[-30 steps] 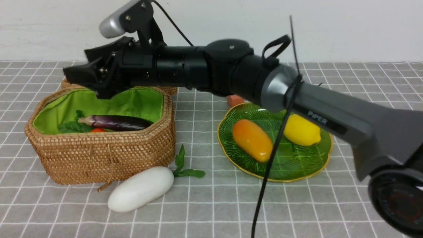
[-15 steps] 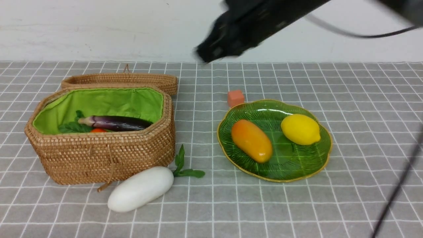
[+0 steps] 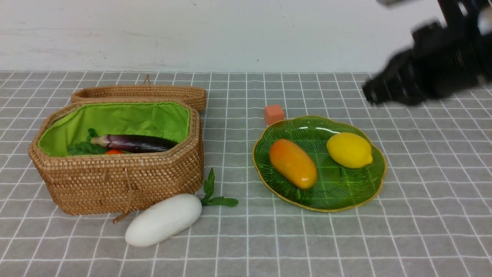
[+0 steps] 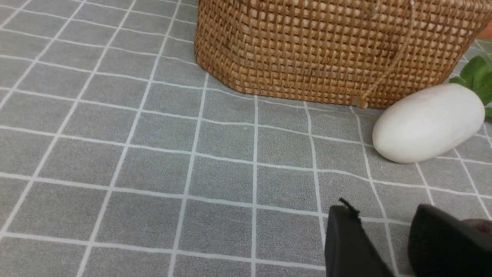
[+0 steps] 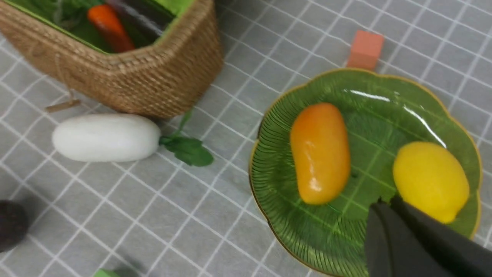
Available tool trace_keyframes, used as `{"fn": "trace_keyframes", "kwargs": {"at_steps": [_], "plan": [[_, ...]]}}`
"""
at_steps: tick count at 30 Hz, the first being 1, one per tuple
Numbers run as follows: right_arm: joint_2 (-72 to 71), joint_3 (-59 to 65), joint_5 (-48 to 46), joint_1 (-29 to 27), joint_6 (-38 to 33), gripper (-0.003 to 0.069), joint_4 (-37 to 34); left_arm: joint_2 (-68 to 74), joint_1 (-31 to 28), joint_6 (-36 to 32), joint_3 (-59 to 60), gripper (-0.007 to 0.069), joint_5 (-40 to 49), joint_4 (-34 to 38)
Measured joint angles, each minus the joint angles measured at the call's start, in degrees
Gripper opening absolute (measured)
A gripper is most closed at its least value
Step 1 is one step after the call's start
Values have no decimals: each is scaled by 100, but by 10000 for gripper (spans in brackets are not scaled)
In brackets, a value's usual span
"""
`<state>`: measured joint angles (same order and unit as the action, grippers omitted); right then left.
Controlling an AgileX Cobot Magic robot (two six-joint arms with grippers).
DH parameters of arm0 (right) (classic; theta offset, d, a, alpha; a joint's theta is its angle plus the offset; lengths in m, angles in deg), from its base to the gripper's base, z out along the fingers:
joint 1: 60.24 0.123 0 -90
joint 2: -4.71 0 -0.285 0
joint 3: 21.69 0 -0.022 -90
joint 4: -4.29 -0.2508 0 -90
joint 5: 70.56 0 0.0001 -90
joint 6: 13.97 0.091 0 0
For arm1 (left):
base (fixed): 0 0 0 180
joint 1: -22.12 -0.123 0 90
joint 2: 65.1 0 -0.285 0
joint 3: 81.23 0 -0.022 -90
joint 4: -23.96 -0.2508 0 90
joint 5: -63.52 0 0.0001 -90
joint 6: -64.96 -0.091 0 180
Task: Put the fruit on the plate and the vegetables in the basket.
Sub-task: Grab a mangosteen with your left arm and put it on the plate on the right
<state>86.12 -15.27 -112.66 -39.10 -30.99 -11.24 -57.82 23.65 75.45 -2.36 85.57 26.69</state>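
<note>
The woven basket (image 3: 127, 181) holds the purple aubergine (image 3: 134, 142) and the carrot (image 5: 109, 27) on its green lining. In front of it, on the cloth, lies the white vegetable (image 3: 163, 219) with its green leaves. The orange-yellow mango (image 3: 293, 163) and the lemon (image 3: 349, 150) rest on the green plate (image 3: 338, 192). A dark round fruit (image 5: 11, 225) sits on the cloth, seen only in the right wrist view. My right gripper (image 3: 369, 94) hangs blurred above the plate's far right side, shut and empty (image 5: 384, 202). My left gripper (image 4: 384, 209) hovers low near the white vegetable (image 4: 428, 123), its jaws apart around bare cloth.
A small orange cube (image 3: 274, 114) stands just behind the plate. The basket's lid (image 3: 142, 93) leans behind the basket. A white wall bounds the far edge of the grey checked cloth (image 3: 423, 231). Something small and green (image 5: 103, 274) shows at the right wrist view's edge.
My right arm has swung from over the basket across to the far right, and its gripper has shut. The vegetables and fruit have not moved.
</note>
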Motion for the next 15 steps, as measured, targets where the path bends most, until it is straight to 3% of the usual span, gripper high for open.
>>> {"fn": "trace_keyframes", "kwargs": {"at_steps": [7, 15], "plan": [[-1625, 2616, 2219, 0, 46, -1, 0, 0, 0, 0, 0, 239, 0, 0], [-2694, 3756, 2734, 0, 55, 4, -130, 0, 0, 0, 0, 239, 0, 0]]}}
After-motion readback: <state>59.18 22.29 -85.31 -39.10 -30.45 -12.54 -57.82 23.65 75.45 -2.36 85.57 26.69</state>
